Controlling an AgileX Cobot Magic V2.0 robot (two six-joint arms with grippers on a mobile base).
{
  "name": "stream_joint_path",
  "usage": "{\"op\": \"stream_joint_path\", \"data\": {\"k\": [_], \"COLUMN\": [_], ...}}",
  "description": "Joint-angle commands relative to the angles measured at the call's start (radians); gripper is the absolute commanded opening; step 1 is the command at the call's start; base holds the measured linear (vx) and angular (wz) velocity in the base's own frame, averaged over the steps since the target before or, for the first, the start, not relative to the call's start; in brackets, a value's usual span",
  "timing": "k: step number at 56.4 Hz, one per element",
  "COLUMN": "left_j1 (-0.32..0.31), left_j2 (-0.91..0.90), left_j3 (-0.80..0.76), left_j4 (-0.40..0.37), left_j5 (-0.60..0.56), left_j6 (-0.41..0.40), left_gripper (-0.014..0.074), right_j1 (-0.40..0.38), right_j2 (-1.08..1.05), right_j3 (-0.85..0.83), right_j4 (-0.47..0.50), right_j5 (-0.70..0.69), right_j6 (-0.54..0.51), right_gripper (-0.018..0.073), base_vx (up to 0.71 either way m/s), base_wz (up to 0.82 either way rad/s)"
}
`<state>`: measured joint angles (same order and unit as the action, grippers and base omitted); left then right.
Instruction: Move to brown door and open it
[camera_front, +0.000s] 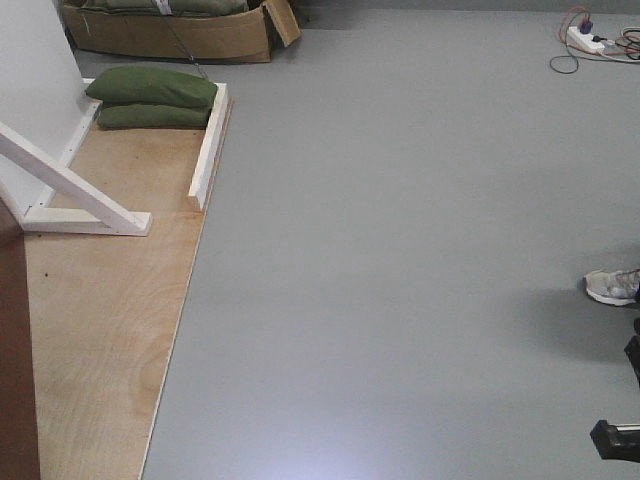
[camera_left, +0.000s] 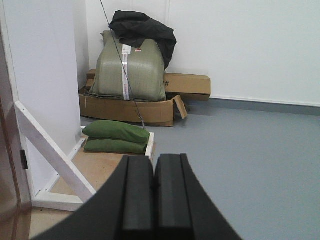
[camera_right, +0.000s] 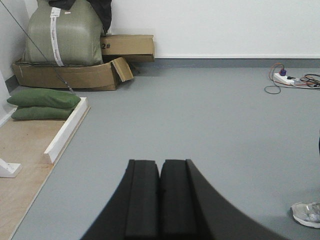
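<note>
A sliver of the brown door (camera_front: 14, 360) shows at the far left edge of the front view, glossy reddish-brown, standing on a plywood base (camera_front: 100, 330). It also shows at the left edge of the left wrist view (camera_left: 7, 150), beside a white frame post with a small black hinge (camera_left: 23, 159). Its handle and keyhole plate are out of view. My left gripper (camera_left: 154, 161) is shut and empty, pointing at the floor ahead. My right gripper (camera_right: 160, 164) is shut and empty over the grey floor.
A white diagonal support beam (camera_front: 70, 185) braces a white wall panel. Two green sandbags (camera_front: 150, 98) lie on the plywood. Cardboard boxes (camera_right: 75, 75) with a green sack stand at the back wall. A power strip (camera_front: 588, 40) lies far right, and a person's shoe (camera_front: 612, 287) is at the right.
</note>
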<state>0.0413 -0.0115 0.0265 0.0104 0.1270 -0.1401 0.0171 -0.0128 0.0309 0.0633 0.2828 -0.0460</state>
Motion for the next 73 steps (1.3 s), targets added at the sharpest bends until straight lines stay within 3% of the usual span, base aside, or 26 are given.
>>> {"op": "stream_joint_path", "data": {"k": [1,10,18,26,32,39,45,49,60,66,73], "left_j1": [-0.01,-0.01,0.0,0.041,0.081,0.116,0.122,0.122,0.123,0.146,0.218], "left_j2": [-0.014,-0.01,0.05,0.193,0.328,0.51,0.643,0.72,0.899,0.97,1.031], "left_j3": [-0.016,-0.055,-0.197,-0.38,-0.508,-0.677,-0.846,-0.967,-1.277,-1.403,-1.461], "left_j4": [-0.002,-0.017,-0.106,-0.243,-0.461,-0.828,-1.049,-1.128,-1.232,-1.334,-1.441], "left_j5": [-0.069,-0.05,-0.101,-0.26,-0.422,-0.651,-0.814,-0.907,-1.105,-1.123,-1.087], "left_j6": [0.016,0.012,0.013,0.067,0.181,0.348,0.492,0.604,0.883,0.976,1.028], "left_gripper": [-0.0003,-0.0003,-0.0003,-0.0003,-0.0003,-0.0003,-0.0003,-0.0003,-0.0003,-0.0003,-0.0003], "right_j1": [-0.001,-0.001,-0.001,-0.001,-0.001,-0.001,-0.001,-0.001,-0.001,-0.001,-0.001], "right_j2": [-0.01,-0.01,-0.01,-0.01,-0.01,-0.01,-0.01,-0.01,-0.01,-0.01,-0.01], "right_j3": [0.005,0.005,0.005,0.005,0.005,0.005,0.005,0.005,0.005,0.005,0.005], "right_j4": [-0.001,-0.001,-0.001,-0.001,-0.001,-0.001,-0.001,-0.001,-0.001,-0.001,-0.001], "right_j5": [-0.082,-0.082,-0.082,-0.082,-0.082,-0.082,-0.082,-0.082,-0.082,-0.082,-0.082], "right_j6": [-0.006,-0.006,-0.006,-0.006,-0.006,-0.006,-0.006,-0.006,-0.006,-0.006,-0.006], "right_gripper": [0.0,0.0,0.0,0.0,0.0,0.0,0.0,0.0,0.0,0.0,0.0], "base_vx": [0.0,0.0,0.0,0.0,0.0,0.0,0.0,0.0,0.0,0.0,0.0], "base_wz": [0.0,0.0,0.0,0.0,0.0,0.0,0.0,0.0,0.0,0.0,0.0]}}
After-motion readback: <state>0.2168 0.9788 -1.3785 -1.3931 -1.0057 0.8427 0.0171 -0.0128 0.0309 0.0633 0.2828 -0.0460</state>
